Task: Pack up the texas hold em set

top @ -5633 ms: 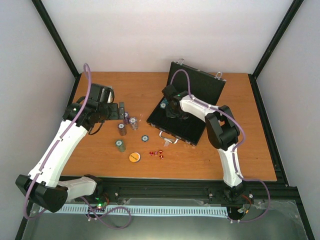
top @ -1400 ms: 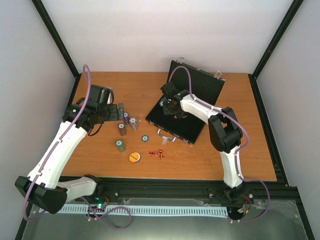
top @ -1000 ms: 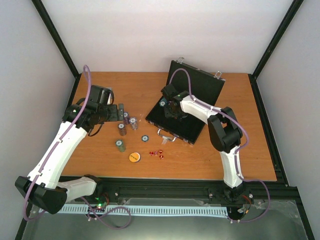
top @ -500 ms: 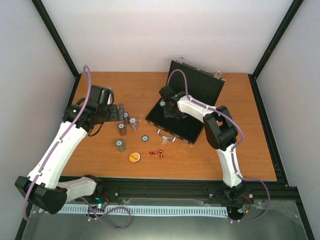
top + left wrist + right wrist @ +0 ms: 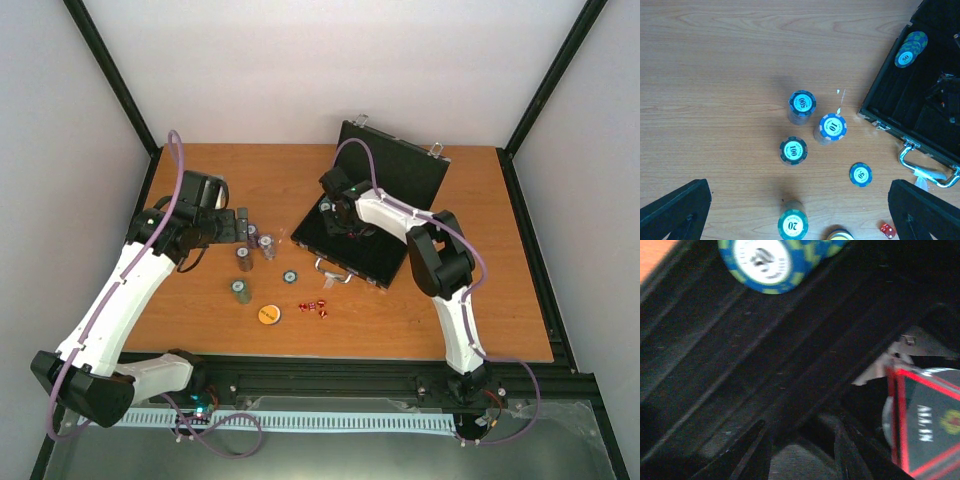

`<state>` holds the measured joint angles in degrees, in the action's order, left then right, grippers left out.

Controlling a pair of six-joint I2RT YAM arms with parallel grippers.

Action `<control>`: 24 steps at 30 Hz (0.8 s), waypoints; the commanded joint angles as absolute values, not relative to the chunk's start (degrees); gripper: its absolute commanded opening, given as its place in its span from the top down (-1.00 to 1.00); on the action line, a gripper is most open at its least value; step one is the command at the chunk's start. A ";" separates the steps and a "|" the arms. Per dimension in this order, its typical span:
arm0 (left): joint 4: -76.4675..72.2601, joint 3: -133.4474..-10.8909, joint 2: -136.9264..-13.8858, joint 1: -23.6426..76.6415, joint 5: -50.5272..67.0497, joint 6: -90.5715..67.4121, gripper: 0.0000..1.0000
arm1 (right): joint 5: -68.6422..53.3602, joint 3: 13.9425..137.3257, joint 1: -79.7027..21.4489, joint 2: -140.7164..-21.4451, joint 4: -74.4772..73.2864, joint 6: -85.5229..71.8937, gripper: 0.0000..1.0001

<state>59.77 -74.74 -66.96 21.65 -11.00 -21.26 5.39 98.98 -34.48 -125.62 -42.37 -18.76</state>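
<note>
The black case (image 5: pixel 385 255) lies open at mid-table, its lid (image 5: pixel 400 175) upright. My right gripper (image 5: pixel 336 216) is down inside it, jaws part-way open and empty (image 5: pixel 800 430). A blue chip stack (image 5: pixel 765 260) lies on its side in a groove beyond the fingers, and the red-black triangle (image 5: pixel 925 425) sits to the right. My left gripper (image 5: pixel 240 222) hovers wide open (image 5: pixel 797 185) over chip stacks marked 500 (image 5: pixel 802 104), 10 (image 5: pixel 832 126), 100 (image 5: pixel 793 150) and 20 (image 5: pixel 792 225). A single chip (image 5: pixel 860 174), the orange disc (image 5: pixel 268 314) and the red dice (image 5: pixel 315 306) lie on the wood.
The case's silver handle (image 5: pixel 925 167) and clasp (image 5: pixel 880 125) point toward the loose pieces. Black frame posts and white walls close in the table's sides and back. Bare wood spreads to the right of the case.
The right gripper has edged slightly toward the case's far left corner, leaving the blue chip stack in the groove. The left arm and the pieces on the table have not moved.
</note>
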 commanded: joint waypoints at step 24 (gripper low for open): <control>57.52 -73.08 -68.77 21.53 -10.45 -22.68 -0.99 | 10.07 94.49 -34.98 -119.27 -48.69 -17.71 -0.02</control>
<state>59.05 -72.36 -67.51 21.65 -11.05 -21.65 9.08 95.70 -34.92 -120.18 -47.59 -17.98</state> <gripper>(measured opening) 0.997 0.483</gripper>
